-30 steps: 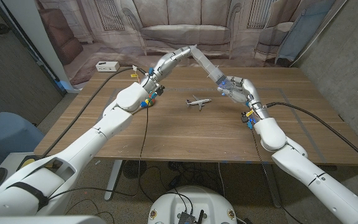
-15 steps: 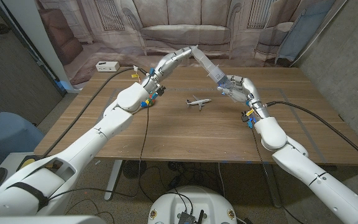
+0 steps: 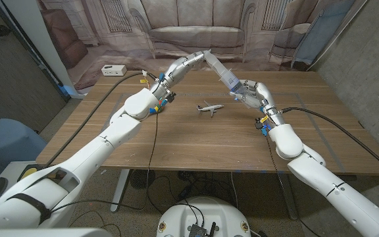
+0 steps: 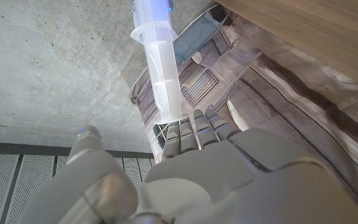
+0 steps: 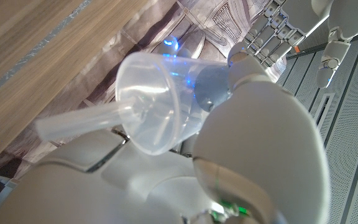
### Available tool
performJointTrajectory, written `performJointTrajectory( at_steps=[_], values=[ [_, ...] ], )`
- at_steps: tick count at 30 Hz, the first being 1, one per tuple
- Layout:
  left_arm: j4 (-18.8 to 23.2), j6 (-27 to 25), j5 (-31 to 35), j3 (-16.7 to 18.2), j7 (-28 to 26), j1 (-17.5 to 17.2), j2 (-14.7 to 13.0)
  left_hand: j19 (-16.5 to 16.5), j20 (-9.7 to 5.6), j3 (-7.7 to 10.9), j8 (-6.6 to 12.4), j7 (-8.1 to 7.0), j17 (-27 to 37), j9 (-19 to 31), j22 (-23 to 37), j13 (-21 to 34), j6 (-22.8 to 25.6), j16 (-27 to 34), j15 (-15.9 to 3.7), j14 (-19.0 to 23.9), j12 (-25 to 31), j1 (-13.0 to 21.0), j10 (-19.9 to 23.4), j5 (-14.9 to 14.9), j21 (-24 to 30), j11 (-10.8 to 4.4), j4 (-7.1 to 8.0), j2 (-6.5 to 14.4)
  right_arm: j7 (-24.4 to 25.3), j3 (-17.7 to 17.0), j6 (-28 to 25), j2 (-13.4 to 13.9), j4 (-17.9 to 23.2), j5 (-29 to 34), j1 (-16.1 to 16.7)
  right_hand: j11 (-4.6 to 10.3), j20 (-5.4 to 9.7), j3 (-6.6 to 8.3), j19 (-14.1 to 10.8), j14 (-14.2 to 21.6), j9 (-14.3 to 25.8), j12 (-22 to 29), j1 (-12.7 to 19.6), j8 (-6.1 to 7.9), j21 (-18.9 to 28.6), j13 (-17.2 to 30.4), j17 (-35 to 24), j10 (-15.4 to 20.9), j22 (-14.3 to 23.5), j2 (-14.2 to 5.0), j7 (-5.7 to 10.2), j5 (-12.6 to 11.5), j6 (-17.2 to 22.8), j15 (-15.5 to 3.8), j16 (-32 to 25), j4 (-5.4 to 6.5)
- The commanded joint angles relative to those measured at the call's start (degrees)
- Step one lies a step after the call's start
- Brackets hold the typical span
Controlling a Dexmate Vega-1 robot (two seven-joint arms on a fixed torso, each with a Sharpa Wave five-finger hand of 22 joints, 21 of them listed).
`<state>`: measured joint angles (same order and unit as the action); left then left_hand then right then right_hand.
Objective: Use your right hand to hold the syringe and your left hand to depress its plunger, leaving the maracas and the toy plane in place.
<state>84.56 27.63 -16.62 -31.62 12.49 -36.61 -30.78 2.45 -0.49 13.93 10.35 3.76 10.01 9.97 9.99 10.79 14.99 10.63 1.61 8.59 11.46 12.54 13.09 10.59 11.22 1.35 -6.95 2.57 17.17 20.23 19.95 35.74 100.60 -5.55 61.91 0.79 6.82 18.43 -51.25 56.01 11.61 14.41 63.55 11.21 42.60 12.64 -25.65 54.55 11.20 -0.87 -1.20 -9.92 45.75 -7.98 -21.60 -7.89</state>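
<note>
My right hand (image 3: pixel 254 94) grips the barrel of the clear syringe (image 3: pixel 221 71) above the table's far right part. The syringe slants up and away towards my left hand (image 3: pixel 186 64), whose fingertips (image 3: pixel 202 56) touch the end of the plunger. The left wrist view shows the syringe (image 4: pixel 160 68) running down to the fingers (image 4: pixel 194 134) of my left hand (image 4: pixel 229 168). In the right wrist view the syringe's flared end (image 5: pixel 160 112) sits in my right hand (image 5: pixel 260 143). The small white toy plane (image 3: pixel 208 108) lies on the table below the syringe, apart from both hands.
The wooden table (image 3: pixel 196 148) has bare wood in front of the plane. A white power strip (image 3: pixel 113 70) with a cable lies at the far left corner. A backdrop printed with a sofa hangs behind the table. Cables run over the right side.
My left hand's fingertips have shifted slightly towards my right hand, and the plunger looks a little shorter. The plane has not moved.
</note>
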Motion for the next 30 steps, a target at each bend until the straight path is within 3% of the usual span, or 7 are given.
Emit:
performJointTrajectory(
  at_steps=[1, 30],
  values=[
    [-0.8, 0.3, 0.1, -0.5, 0.8, 0.6, 0.4, -0.1, 0.38, -0.08, 0.27, -0.26, 0.1, 0.2, 0.2, 0.2, -0.2, -0.1, 0.01, 0.0, 0.3, 0.3, 0.3, 0.0, -0.1, 0.01, -0.07, 0.1, 0.1, 0.1, 0.1, -0.3, -0.5, 0.0, -0.4, -1.19, 1.57, 11.41, 0.4, 0.6, 0.3, 0.3, -4.7, 0.27, 0.4, 0.3, -0.3, 1.7, 0.0, -10.15, -0.14, -0.3, 0.6, -2.22, 0.1, 10.75],
    [-2.2, 0.3, -0.5, -2.1, 3.2, 1.5, 1.4, -0.1, 0.42, -0.13, 0.34, -0.29, 0.1, 0.2, 0.2, 0.2, -0.1, 0.0, 0.11, 0.0, 0.4, 0.4, 0.4, 0.0, 0.0, 0.01, -0.07, 0.1, 0.2, 0.4, -0.7, -0.1, -0.6, 0.7, -1.3, -0.73, 1.74, 11.54, 1.5, 0.0, 0.3, 0.2, -5.1, 0.16, 1.3, 1.0, -0.5, 0.7, -0.1, -10.17, 0.23, -0.3, 0.2, -2.36, 0.5, 10.78]
  ],
)
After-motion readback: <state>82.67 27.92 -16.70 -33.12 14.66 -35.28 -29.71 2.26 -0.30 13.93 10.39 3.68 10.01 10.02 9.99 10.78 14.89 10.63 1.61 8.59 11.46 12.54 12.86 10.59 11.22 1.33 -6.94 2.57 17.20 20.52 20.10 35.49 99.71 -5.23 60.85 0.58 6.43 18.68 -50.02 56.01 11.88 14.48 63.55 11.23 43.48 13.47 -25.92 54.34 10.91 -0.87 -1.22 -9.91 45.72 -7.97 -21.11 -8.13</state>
